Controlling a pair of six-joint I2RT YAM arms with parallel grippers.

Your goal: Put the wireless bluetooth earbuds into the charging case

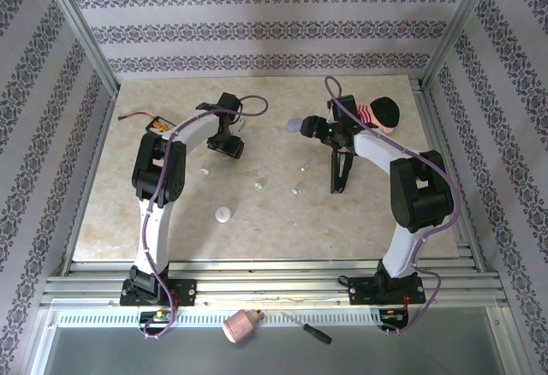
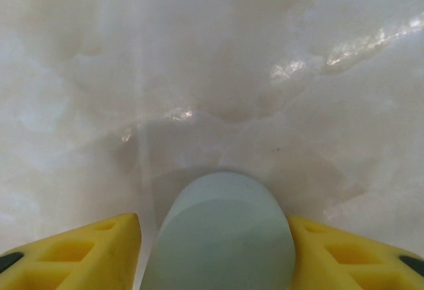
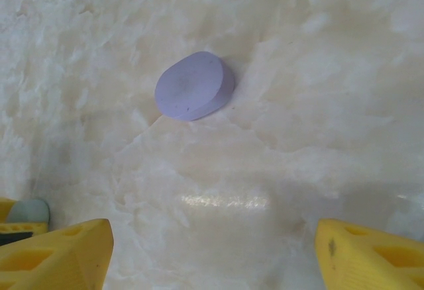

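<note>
A mint-green charging case (image 2: 222, 237) sits on the marble table between my left gripper's (image 2: 215, 243) yellow fingers (image 2: 79, 253), which are closing on its two sides. In the top view this left gripper (image 1: 228, 145) is at the back left of the table. My right gripper (image 3: 212, 243) stands open over bare marble, with a shut lilac case (image 3: 194, 85) lying ahead of it. From above, the right gripper (image 1: 314, 127) is just right of the lilac case (image 1: 294, 124). Several tiny earbuds (image 1: 260, 184) (image 1: 296, 191) (image 1: 303, 168) (image 1: 204, 170) lie loose mid-table.
A white case (image 1: 223, 214) lies toward the front of the table. A black and pink object (image 1: 382, 115) sits at the back right and a small black device (image 1: 158, 123) at the back left. A pink object (image 1: 241, 325) and a screwdriver (image 1: 306, 328) lie off the table's front.
</note>
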